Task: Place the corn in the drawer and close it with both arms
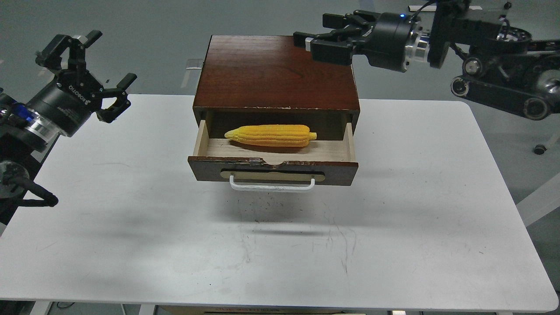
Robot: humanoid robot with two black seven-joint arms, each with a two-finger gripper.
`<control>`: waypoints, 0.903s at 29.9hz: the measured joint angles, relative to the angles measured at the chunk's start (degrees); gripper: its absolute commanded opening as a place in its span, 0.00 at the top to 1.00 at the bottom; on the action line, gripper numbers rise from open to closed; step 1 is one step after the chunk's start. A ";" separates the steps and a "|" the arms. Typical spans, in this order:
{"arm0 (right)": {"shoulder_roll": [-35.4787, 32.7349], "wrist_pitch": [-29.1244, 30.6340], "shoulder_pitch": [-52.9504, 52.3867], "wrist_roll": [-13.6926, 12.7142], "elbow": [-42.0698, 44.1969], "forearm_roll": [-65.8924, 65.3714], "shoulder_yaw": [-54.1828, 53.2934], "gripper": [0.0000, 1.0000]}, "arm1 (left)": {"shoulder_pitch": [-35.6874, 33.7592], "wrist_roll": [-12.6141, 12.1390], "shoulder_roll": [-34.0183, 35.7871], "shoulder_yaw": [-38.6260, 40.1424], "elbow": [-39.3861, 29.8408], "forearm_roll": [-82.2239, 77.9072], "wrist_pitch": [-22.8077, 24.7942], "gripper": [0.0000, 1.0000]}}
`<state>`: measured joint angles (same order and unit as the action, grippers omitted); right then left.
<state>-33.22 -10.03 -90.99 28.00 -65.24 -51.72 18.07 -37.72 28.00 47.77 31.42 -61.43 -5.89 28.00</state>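
White table carries one cabinet; its single drawer stands pulled out, one corn lying inside, well apart from both claws. Left gripper is spread wide and holds nothing; right gripper, beside the cabinet's rear corner, is wide open and empty. Risk, I think: an uneven push on the one handle could jam the drawer or slide the cabinet.

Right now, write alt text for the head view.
A yellow corn lies inside the open drawer of a brown wooden box on a white table. The left gripper hovers open to the left, and the right gripper hangs over the box's back right corner.
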 measured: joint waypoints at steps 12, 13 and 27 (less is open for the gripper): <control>-6.05 0.30 26.09 0.00 1.22 29.42 -21.18 0.00 | -1.04 0.00 0.00 0.09 0.03 -1.32 0.00 0.00; -6.07 0.45 28.04 0.00 1.74 31.75 -21.83 0.00 | -1.49 0.00 0.00 0.08 0.09 -2.25 0.00 0.00; -6.15 32.91 39.38 0.00 14.23 56.60 -23.27 0.00 | -3.19 0.00 -0.25 0.29 -1.15 -13.79 0.00 0.03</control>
<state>-39.37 22.88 -51.61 27.99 -51.01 4.89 -5.20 -40.91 28.00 47.52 31.71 -62.58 -19.68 28.00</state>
